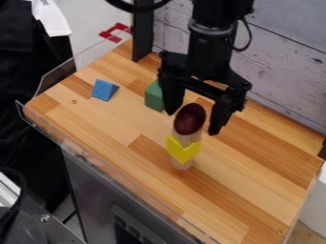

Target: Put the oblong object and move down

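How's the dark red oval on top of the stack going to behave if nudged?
The dark red oval will probably roll or tip off: it's rounded and perched on a narrower wooden piece. Likely stiff, since its outline shows no sag or dent. Might be slippery too, given the smooth-looking curved surface.

End effector (pixel 192 123) spread, near dark red oval (pixel 189 118); yellow block (pixel 183 149) beneath; green block (pixel 153 97), blue block (pixel 103 89) on wooden tabletop (pixel 255 164).

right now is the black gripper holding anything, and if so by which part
Nothing: the black two-finger gripper hangs open, and the dark red oval object rests on the stack of yellow and bare-wood blocks.
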Available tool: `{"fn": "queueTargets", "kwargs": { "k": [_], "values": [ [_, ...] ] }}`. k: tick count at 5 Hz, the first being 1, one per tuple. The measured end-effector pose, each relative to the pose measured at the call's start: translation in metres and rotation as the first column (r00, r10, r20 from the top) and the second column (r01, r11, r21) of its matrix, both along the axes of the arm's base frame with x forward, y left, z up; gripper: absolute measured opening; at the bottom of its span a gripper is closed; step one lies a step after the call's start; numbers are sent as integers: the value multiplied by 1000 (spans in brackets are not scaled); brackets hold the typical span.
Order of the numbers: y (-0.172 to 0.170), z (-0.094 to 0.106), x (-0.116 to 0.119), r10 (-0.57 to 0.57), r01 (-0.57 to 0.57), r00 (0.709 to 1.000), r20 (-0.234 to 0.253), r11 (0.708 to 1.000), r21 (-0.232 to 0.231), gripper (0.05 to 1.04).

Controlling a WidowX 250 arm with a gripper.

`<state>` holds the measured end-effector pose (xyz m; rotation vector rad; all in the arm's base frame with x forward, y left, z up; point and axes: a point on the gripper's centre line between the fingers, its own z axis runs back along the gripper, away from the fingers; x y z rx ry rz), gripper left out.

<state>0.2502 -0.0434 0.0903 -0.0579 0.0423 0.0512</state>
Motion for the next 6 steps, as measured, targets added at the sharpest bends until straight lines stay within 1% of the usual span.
{"fn": "queueTargets", "kwargs": {
  "k": [2, 3, 4, 5, 6],
  "values": [
    [6, -9, 0, 32, -32, 999, -36, 999, -1, 995],
    [8, -10, 1, 41, -41, 998, -36, 999, -9, 935],
    [8, -11, 2, 41, -42, 998, -37, 999, -17, 654],
    [9, -11, 2, 40, -41, 998, -38, 999, -19, 597],
    [10, -13, 2, 42, -43, 998, -45, 999, -24, 597]
  ]
}}
